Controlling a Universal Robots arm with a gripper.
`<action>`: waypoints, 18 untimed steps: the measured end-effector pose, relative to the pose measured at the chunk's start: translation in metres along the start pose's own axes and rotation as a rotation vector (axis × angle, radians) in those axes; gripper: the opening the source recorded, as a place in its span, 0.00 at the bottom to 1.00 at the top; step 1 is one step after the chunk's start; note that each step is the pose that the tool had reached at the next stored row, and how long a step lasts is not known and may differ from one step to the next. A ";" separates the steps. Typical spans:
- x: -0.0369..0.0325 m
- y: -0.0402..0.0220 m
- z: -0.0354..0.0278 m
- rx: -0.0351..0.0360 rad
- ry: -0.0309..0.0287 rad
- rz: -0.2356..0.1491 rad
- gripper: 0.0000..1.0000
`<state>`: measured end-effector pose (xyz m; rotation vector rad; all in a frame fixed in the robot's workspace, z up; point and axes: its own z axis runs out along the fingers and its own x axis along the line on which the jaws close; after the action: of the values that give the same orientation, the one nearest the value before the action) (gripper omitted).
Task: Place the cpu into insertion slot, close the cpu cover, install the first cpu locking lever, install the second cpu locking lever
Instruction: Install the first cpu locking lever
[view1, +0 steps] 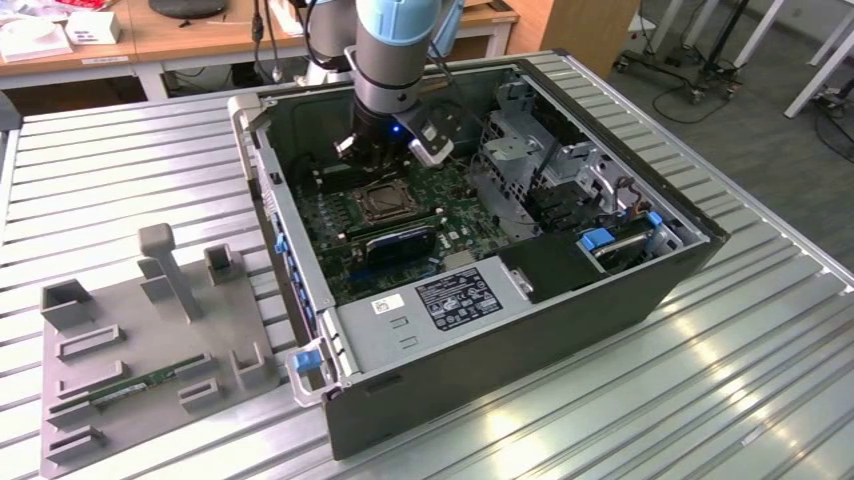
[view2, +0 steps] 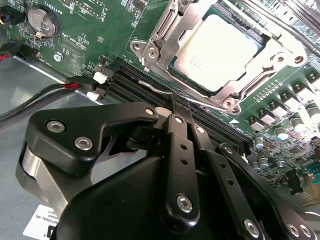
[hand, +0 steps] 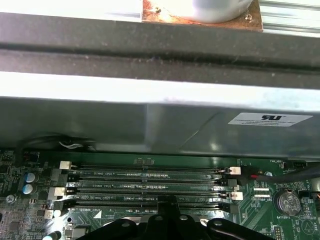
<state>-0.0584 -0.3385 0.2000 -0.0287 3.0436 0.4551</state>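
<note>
Evidently the gripper (view2: 179, 101), jaws closed and empty at the locking lever (view2: 155, 86), could slip off its thin wire onto the memory slots (view2: 122, 75).

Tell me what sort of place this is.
Most likely a robotics lab or test workshop: a robot arm reaches into an open computer case set on a slatted metal table, a gray parts fixture lies beside it, and wooden desks stand behind.

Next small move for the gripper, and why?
Probably ease the shut gripper down, pressing the lever wire toward the motherboard: the cpu lies under the closed cpu cover, and the gripper sits right at that wire, which looks not yet latched.
</note>
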 end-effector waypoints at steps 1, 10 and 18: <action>-0.0002 0.0000 0.0001 0.0000 0.0000 0.000 0.11; -0.0014 -0.0001 0.0009 -0.0006 -0.0001 0.000 0.11; -0.0035 -0.0004 0.0018 -0.0011 -0.0001 0.000 0.11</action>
<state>-0.0548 -0.3384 0.1984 -0.0286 3.0433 0.4567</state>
